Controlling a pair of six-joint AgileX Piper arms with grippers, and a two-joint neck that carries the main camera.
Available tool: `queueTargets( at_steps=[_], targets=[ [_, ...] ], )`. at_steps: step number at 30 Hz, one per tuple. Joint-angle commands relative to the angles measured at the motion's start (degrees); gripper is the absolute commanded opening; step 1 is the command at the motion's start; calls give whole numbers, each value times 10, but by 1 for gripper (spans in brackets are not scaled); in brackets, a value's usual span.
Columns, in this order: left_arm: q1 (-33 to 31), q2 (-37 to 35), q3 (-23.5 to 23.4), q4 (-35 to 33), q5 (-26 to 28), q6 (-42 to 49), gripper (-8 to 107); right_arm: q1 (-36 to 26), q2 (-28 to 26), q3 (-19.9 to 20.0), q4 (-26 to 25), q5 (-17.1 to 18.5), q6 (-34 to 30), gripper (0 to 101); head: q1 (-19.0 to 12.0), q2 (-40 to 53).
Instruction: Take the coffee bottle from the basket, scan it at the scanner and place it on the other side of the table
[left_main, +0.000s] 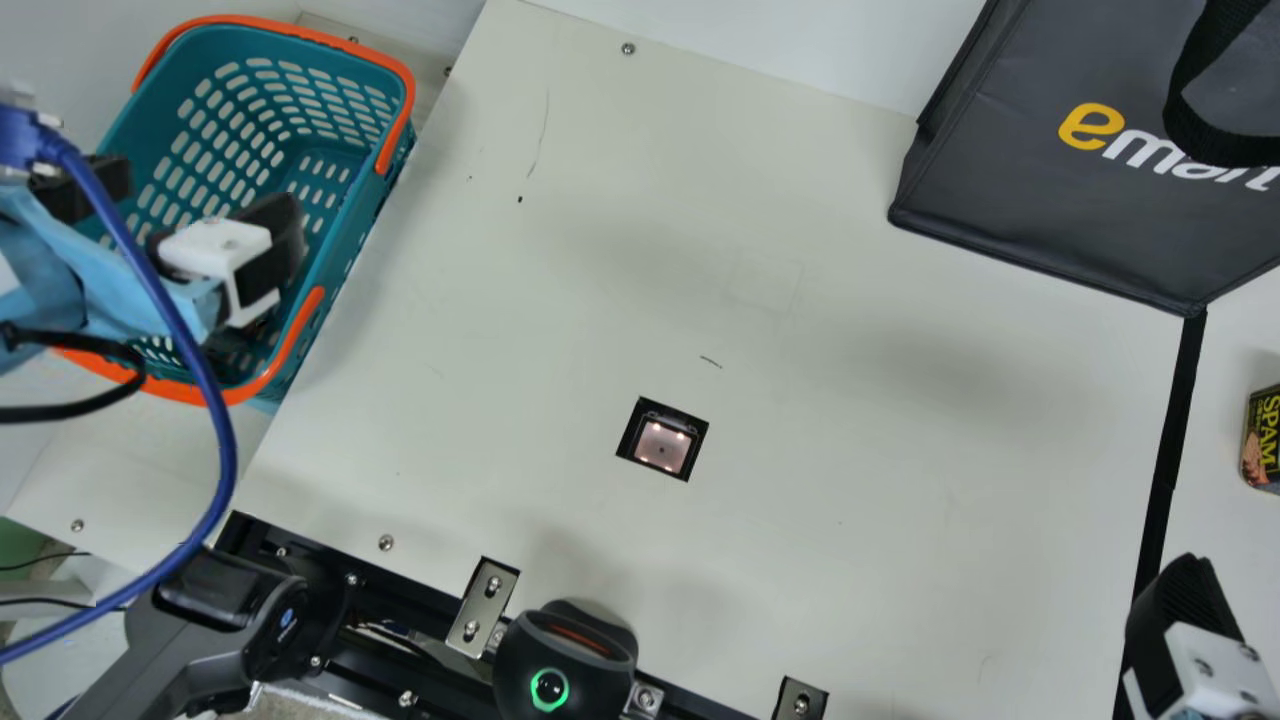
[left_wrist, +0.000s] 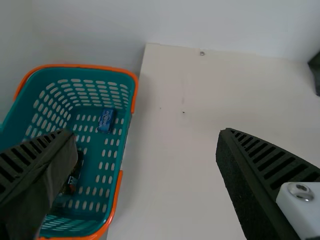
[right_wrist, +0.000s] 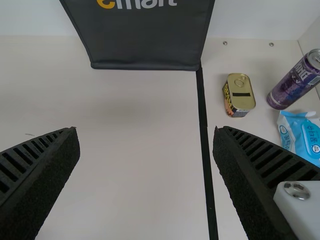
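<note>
The coffee bottle (left_wrist: 74, 181), apparently the dark item in the basket (left_wrist: 125, 132) below the wide-open, empty left tool (left_wrist: 147, 136), should prove stiff and slick, best gripped mid-body; the right tool (right_wrist: 146, 132) is likewise open, empty.

Main view from high over table (left_main: 850, 540), steeply down, wrist views slanted, left sharing basket (left_main: 372, 222), right sharing bag (left_main: 1000, 180)

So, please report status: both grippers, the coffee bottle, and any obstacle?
Left gripper open over basket; right gripper open over table. Coffee bottle in basket, partly hidden behind left finger. Blue pack also inside, apart from bottle.
</note>
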Motion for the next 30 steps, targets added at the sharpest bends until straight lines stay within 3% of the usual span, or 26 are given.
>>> queueTargets(
  at_steps=[1, 11, 20, 30],
  targets=[
    [26, 9, 2, 4, -4, -15, 90, 0, 0, 0, 0, 0, 0, 95, -17, 2],
    [170, 68, 3, -12, -37, 8, 90, 0, 0, 0, 0, 1, 0, 95, -17, 2],
    [286, 150, -5, -91, -49, 193, 90, 0, 0, 0, 0, 1, 0, 95, -17, 2],
    [376, 277, -48, -165, -20, 401, 90, 0, 0, 0, 0, 0, 0, 95, -17, 2]
  ],
)
